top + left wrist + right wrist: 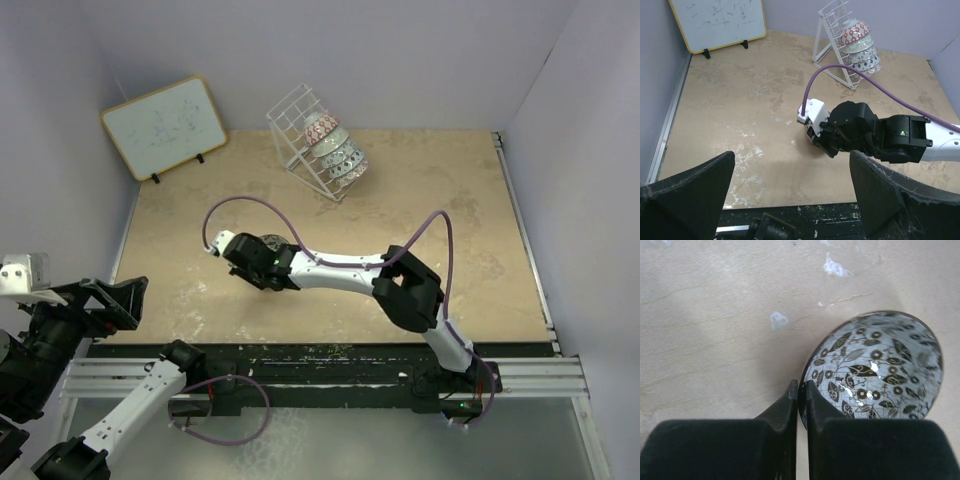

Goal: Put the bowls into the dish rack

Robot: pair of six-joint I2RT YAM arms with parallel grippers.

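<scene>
right gripper pinching grey bowl rim | left gripper spread wide | top view: bowl mostly hidden beneath right gripper

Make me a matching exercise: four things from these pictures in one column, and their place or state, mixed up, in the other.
1 whiteboard
2 dish rack
3 grey bowl
4 left gripper

a open, holding nothing
b rim pinched by the right gripper
c standing at the far left
d holds the other bowls

Pairs: 1-c, 2-d, 3-b, 4-a
</scene>
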